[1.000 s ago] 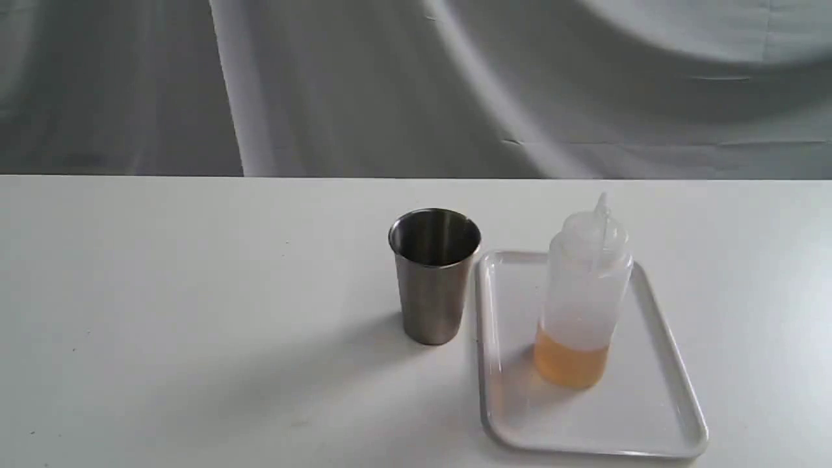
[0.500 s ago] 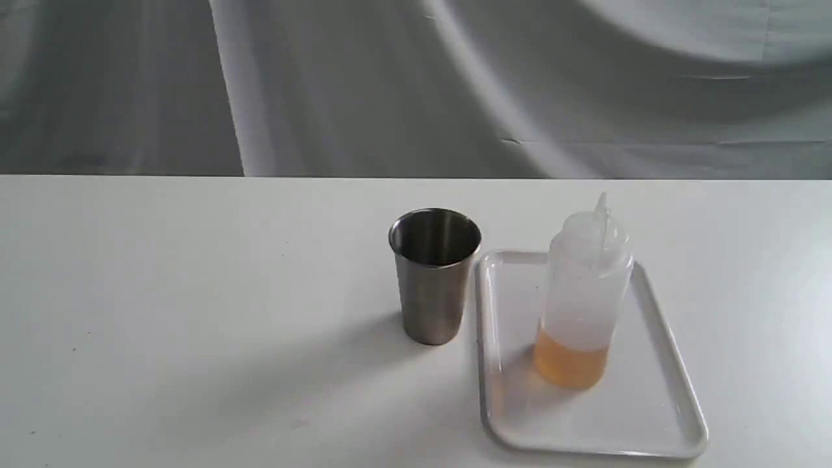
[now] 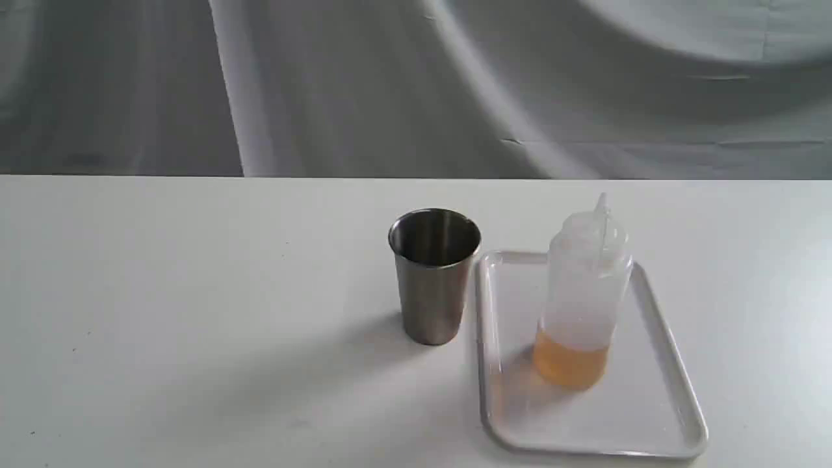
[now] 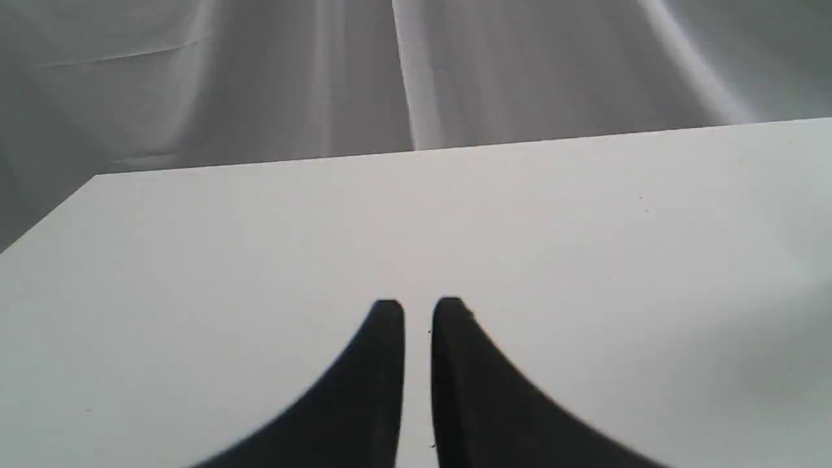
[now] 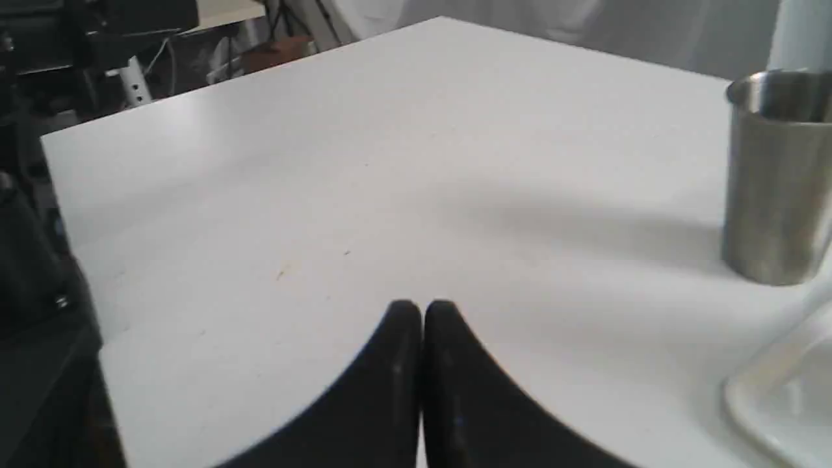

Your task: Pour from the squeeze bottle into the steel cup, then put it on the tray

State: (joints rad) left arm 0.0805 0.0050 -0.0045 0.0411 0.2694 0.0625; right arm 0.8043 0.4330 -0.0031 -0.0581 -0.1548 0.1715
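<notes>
The squeeze bottle (image 3: 582,305) stands upright on the white tray (image 3: 643,403), a band of amber liquid at its bottom. Just left of the tray the steel cup (image 3: 434,286) stands upright on the table, apart from the tray's rim. Neither gripper shows in the exterior view. In the left wrist view my left gripper (image 4: 418,309) hovers over bare table, its black fingers nearly together with nothing between them. My right gripper (image 5: 422,309) is shut and empty over the table, with the cup (image 5: 777,188) and a corner of the tray (image 5: 773,396) off to one side.
The white table (image 3: 195,292) ends at a far edge in front of a draped grey cloth (image 3: 390,84). In the right wrist view, dark equipment (image 5: 39,195) stands beyond the table's edge.
</notes>
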